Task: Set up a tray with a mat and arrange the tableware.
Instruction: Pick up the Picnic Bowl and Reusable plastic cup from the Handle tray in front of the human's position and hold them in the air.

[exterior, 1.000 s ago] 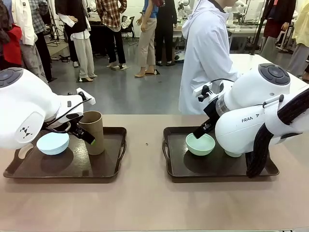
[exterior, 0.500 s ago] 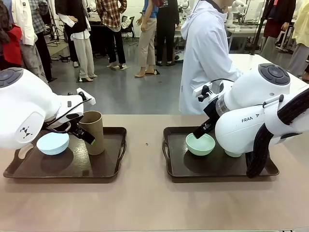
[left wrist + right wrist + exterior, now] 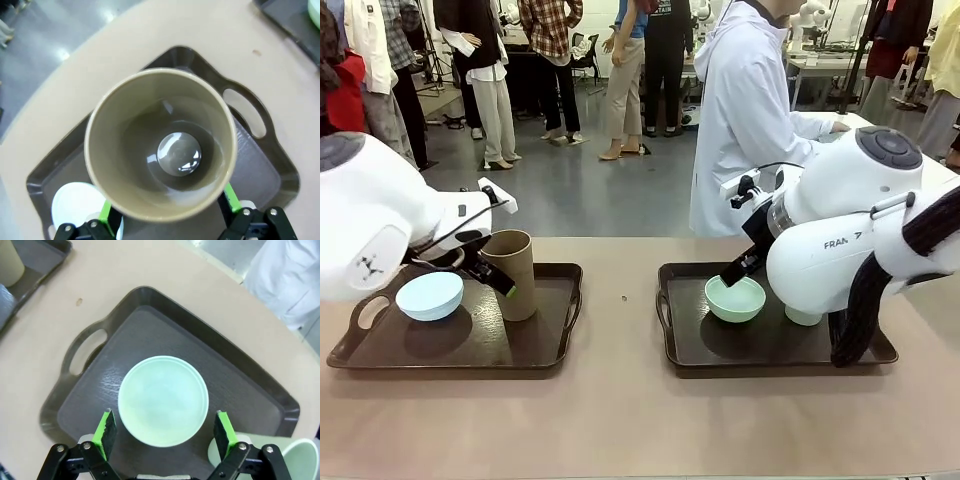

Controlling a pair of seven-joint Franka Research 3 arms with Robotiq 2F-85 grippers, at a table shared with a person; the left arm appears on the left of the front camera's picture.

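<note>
Left wrist view: the left fingers (image 3: 105, 214) are released and spread wide, one green pad on each side of the upright tan-brown cup (image 3: 160, 145). Whether the pads touch it cannot be told. The pale blue bowl (image 3: 75, 205) lies just outside one finger, on the same dark tray (image 3: 272, 150), which sits on the worktop (image 3: 200, 30).

Right wrist view: the right fingers (image 3: 106, 432) are released, straddling the mint green bowl (image 3: 163, 400), apart from its rim. The pale green cup (image 3: 295, 460) stands just outside one finger, on a second dark tray (image 3: 150, 295).
</note>
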